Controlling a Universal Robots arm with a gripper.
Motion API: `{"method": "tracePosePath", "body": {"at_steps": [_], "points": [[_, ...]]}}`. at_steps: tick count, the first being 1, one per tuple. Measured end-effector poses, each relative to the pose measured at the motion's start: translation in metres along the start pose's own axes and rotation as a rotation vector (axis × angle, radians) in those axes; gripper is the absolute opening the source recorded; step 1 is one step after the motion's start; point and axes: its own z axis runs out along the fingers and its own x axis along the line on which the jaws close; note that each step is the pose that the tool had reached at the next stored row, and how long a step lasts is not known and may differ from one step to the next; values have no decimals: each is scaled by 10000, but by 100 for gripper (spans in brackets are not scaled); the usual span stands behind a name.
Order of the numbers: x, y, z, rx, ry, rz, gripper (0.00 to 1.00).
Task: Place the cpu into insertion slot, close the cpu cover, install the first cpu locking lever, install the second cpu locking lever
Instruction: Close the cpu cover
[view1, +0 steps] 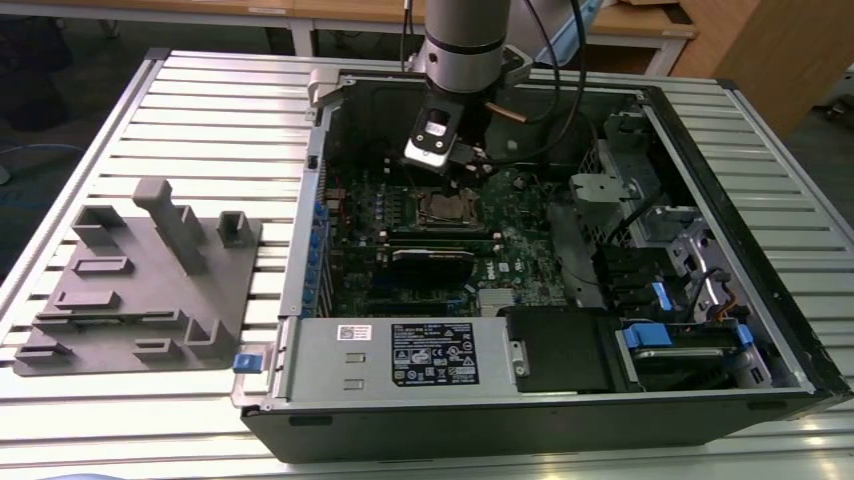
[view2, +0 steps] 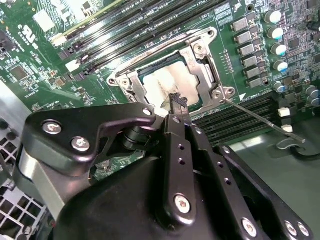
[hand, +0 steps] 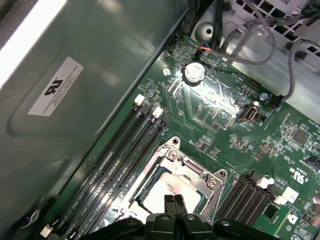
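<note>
I held my black gripper (hand: 174, 200), fingertips pinched together and empty, directly above the flat silver-grey square cpu (hand: 157, 194) beneath it.

No wording can be made out: a white sticker (hand: 55, 86) sits on the grey case wall (hand: 105, 45), and a black label (view1: 434, 353) on the power supply housing (view1: 331, 372), both illegible.

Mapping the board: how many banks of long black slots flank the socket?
2: wall-side bank between the case wall and the cpu cover; far bank on the cover's opposite side.
</note>
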Motion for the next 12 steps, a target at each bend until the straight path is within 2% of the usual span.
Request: {"method": "tracePosePath", "body": {"at_steps": [3, 12], "points": [[0, 0, 0, -3, 11, -163, 11], [0, 0, 0, -3, 13, -175, 11]]}}
